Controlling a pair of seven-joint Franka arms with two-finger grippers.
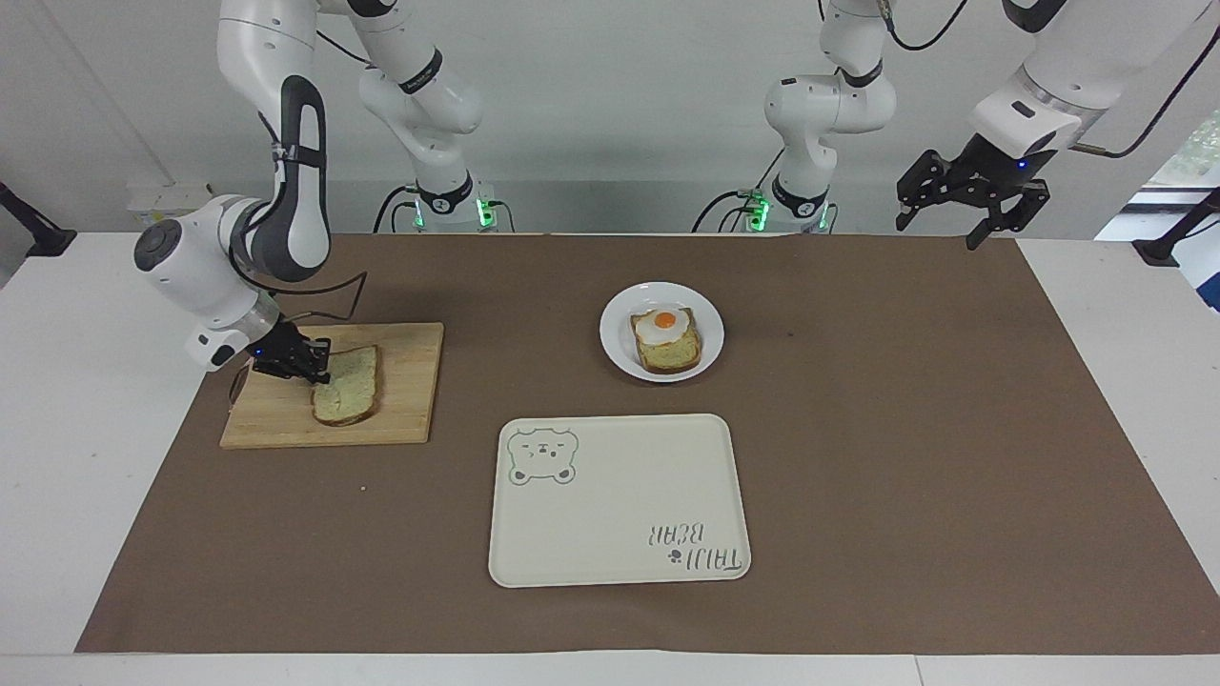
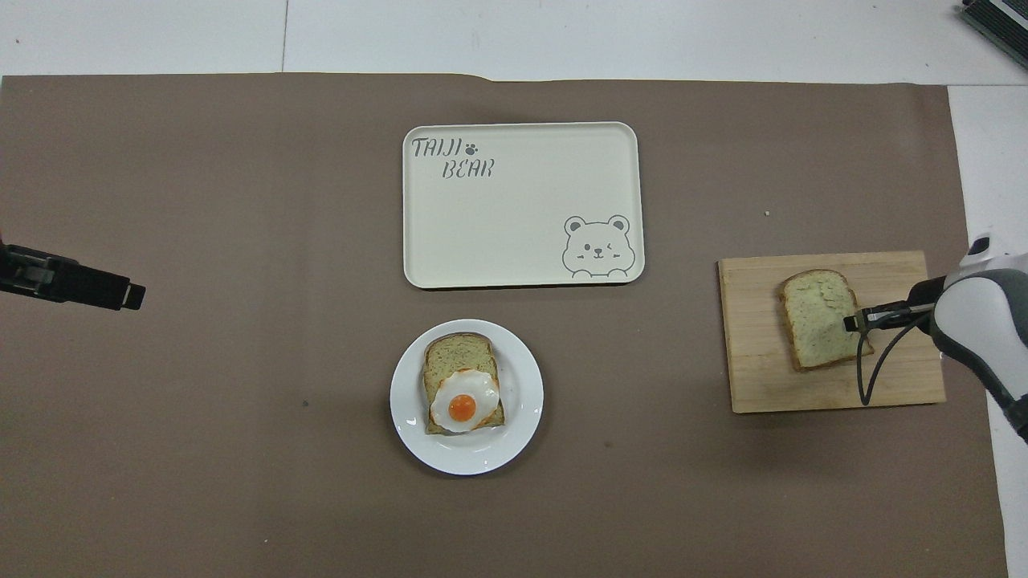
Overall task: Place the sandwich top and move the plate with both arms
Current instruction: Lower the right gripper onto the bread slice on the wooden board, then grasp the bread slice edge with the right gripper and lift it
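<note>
while the right gripper (image 1: pixel 319 367) has its fingers pinching the sandwich top (image 1: pixel 347 385) at the slice's 3 o'clock edge, the plate (image 1: pixel 620 354) is unmoved; the left gripper (image 1: pixel 967 205) waits, fingers spread.

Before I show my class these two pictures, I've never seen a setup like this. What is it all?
Two white jointed robot arms work at a brown-covered table. One picture faces them; the other looks down from above their end. The right tool is shut on the edge of a plain speckled bread slice lying on a wooden cutting board. The left tool waits, open, in the air at its own end. A small round white plate holds an egg-topped slice. A cream rectangular bear-print tray lies farther from the robots.
</note>
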